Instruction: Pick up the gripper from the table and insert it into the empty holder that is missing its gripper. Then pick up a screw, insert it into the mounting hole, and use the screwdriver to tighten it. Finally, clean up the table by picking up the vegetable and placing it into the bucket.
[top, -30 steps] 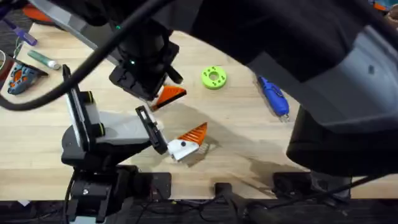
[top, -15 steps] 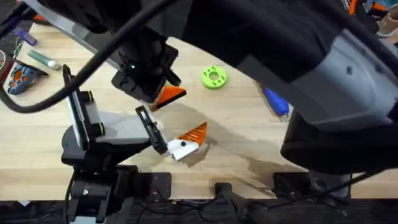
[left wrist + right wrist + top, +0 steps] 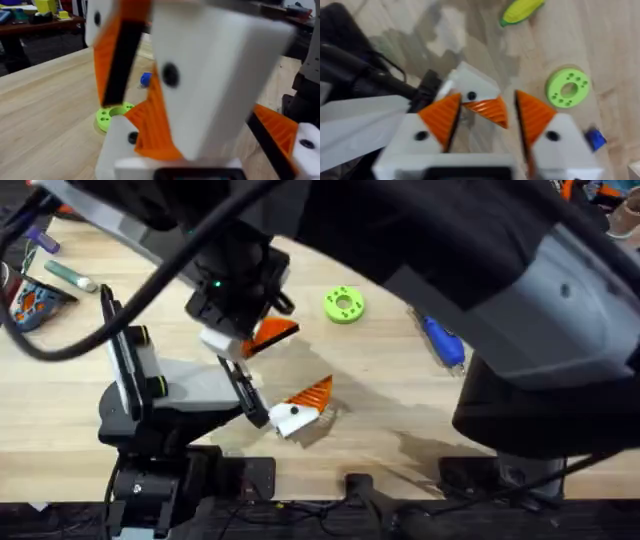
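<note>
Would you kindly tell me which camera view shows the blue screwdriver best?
The overhead view: the screwdriver lies there along nearly its whole length. The left wrist and right wrist views catch just a small blue part.

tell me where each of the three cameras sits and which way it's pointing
Overhead: above the arms' bases, looking down and forward at the table; both arms show, the right large and dark.
Left wrist: on the left arm, looking across the table; its white and orange fingers loom close.
Right wrist: on the right arm, looking down; its orange pads at the bottom edge.
Shared: the green disc appears in all three.
</note>
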### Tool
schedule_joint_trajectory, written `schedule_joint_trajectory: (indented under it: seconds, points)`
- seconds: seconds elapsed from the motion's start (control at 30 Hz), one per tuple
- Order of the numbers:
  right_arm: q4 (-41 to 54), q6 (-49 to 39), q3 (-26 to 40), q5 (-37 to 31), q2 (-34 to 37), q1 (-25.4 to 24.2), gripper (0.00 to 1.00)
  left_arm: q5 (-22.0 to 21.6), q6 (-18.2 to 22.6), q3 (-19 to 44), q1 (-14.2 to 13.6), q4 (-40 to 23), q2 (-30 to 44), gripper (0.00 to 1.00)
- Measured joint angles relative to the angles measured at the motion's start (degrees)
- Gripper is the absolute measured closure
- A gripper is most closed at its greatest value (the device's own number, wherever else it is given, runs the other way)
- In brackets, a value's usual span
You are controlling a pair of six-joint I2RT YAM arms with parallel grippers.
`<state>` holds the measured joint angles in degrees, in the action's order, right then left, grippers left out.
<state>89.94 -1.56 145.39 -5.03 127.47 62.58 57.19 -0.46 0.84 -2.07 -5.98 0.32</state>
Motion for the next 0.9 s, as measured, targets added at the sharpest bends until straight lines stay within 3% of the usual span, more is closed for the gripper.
schedule_joint_trajectory:
  seconds: [0.07,0.1,0.57,0.73,0.9]
  points:
    - [0.08,-0.17,0.21,-1.56,-0.02,-0.75,0.169,-0.02,-0.29,0.01,0.04,-0.02,0.0,0.015]
    - [0.09,-0.32,0.36,-1.79,-0.02,-1.2,0.112,-0.02,-0.45,0.0,0.04,-0.02,0.0,0.015]
    - [0.49,-0.36,0.37,-1.45,-0.87,-1.24,0.083,0.04,-0.38,0.0,0.03,0.02,0.0,0.015]
    - [0.13,1.93,0.32,0.14,-6.01,-2.06,0.082,0.09,0.03,0.0,0.02,0.0,0.0,0.015]
    - [0.19,5.82,0.34,-0.21,-11.11,-6.32,0.08,0.09,0.03,0.0,0.03,0.0,0.0,0.016]
